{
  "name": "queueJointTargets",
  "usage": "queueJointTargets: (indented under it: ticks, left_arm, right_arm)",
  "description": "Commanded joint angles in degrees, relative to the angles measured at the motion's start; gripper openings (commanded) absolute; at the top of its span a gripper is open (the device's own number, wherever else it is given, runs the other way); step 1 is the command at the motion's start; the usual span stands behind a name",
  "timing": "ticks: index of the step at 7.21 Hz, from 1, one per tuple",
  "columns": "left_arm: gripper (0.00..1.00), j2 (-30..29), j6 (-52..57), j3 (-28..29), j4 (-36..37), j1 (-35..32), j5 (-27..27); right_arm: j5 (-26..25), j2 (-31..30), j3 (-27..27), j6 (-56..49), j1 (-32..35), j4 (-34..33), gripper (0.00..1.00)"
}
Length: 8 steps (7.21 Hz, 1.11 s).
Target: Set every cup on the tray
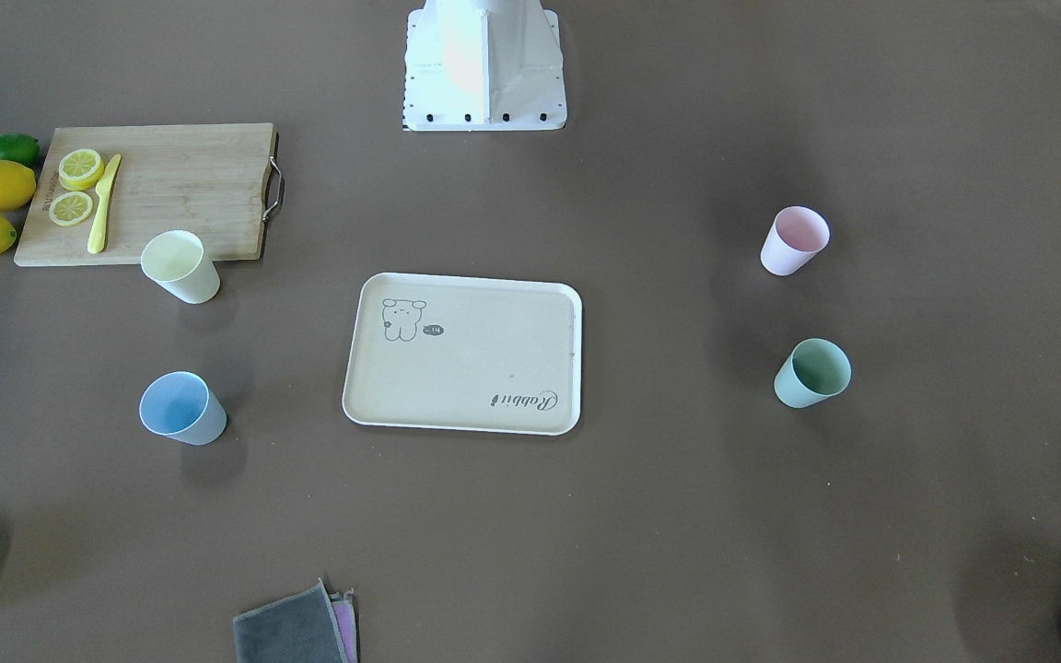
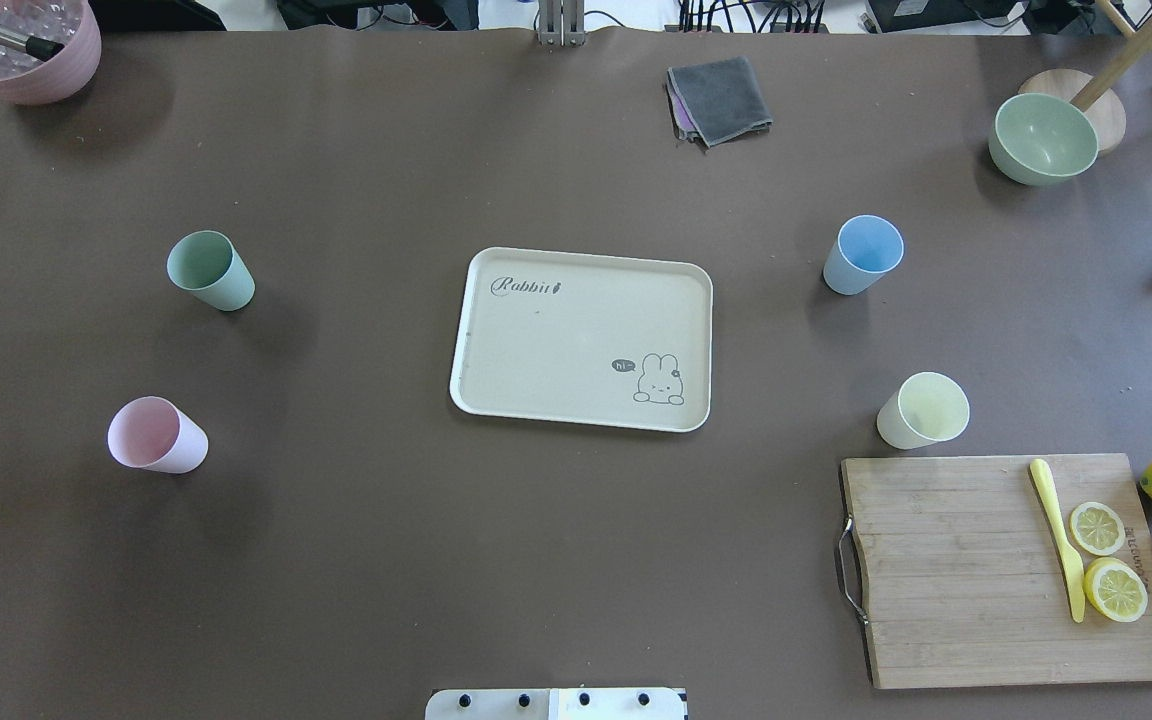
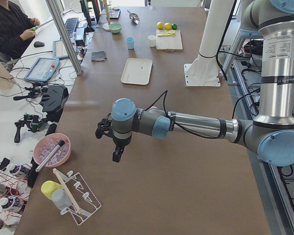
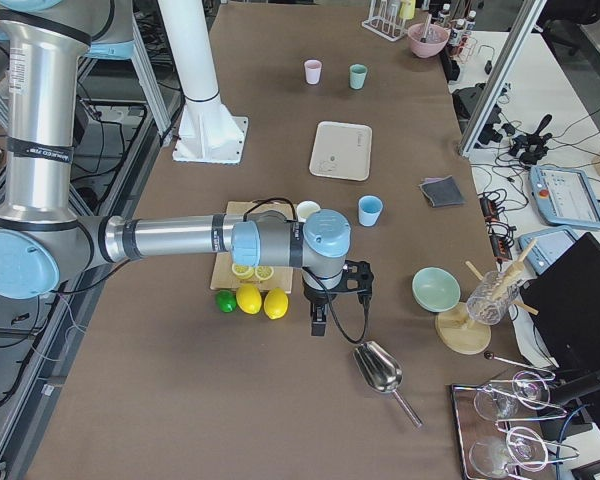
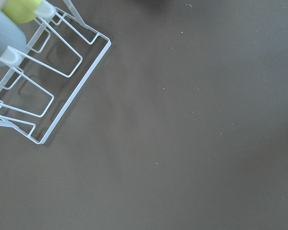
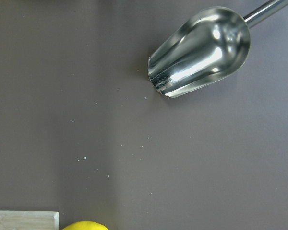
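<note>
- Exterior left view: the left arm (image 3: 196, 126) hangs its jaws over the bench (image 2: 356, 560) at the robot's left end, above bare top beside a wire rack (image 5: 75, 91); whether the jaws stand apart or together cannot be told
- Exterior right view: the right arm (image 4: 170, 238) hangs its jaws over the opposite end, beyond the lemons (image 4: 250, 298) and near a metal scoop (image 6: 201, 50); the state of these jaws cannot be told either
- Inward from the left arm stand the pink cup (image 2: 156, 435) and the mint cup (image 2: 211, 270), so that arm is judged the nearer to both
- Inward from the right arm stand the yellow cup (image 2: 923, 410), just beside the cutting board (image 2: 956, 570), and the blue cup (image 2: 863, 255)
- All four cups are upright, mouths up, long axis vertical, and well apart from either arm
- Tray (image 2: 576, 330) lies mid-bench between the two pairs, bare; no cup is on it yet
- Neither arm shows in the overhead or front views, neither wrist view shows any finger, and the left arm hides the pink and mint cups in the exterior left view
</note>
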Motion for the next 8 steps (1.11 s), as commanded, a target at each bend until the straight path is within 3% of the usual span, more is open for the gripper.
queueJointTargets:
  ticks: [1, 8]
  left_arm:
    - [0.98, -0.01, -0.13, -0.25, 0.35, -0.03, -0.14]
    - [0.98, 0.17, 0.31, -0.25, -0.18, -0.03, -0.32]
  right_arm:
    - [2.7, -0.95, 0.05, 0.38, 0.0, 0.11, 1.0]
    - [3.07, 0.18, 0.22, 0.64, 0.0, 0.2, 1.0]
